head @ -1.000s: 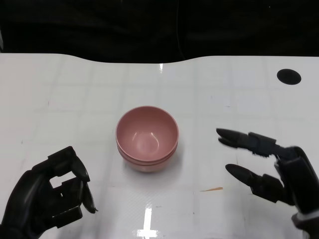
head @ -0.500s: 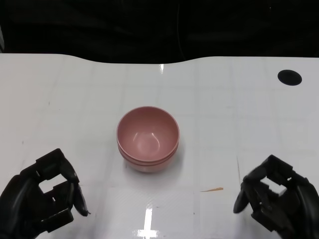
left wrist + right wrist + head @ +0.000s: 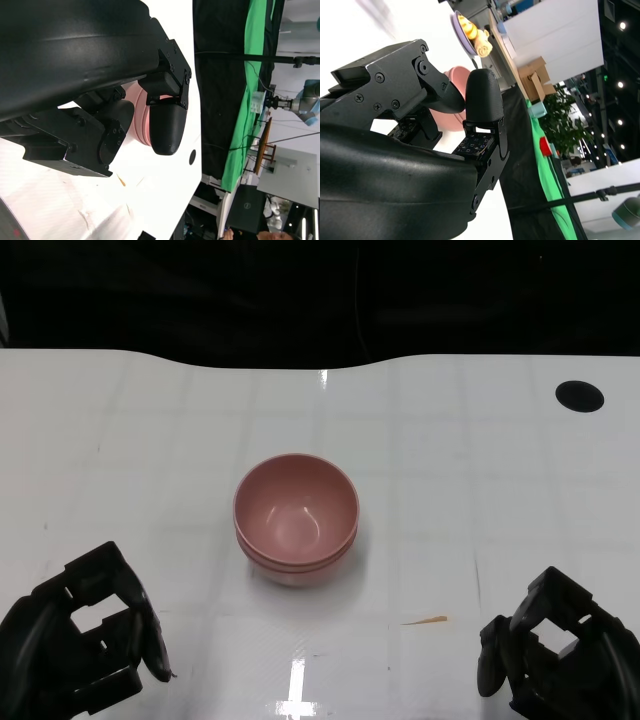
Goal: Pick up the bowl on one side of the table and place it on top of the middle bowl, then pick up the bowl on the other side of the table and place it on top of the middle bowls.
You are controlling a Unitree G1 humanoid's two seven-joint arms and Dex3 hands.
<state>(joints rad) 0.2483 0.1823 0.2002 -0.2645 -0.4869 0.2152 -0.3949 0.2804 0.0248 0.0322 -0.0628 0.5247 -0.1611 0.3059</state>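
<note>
Bowls (image 3: 296, 518) nested, top one empty

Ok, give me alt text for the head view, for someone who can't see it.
A stack of pink bowls sits mid-table on a white table, nothing touching it. The black left hand and right hand sit at the near corners, fingers curled in, holding nothing.

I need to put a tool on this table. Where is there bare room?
Bare white table lies left of the bowls, and more right of them up to the black hole. The strip behind the bowls to the far edge is free too. The near corners are taken by the left hand and right hand.
</note>
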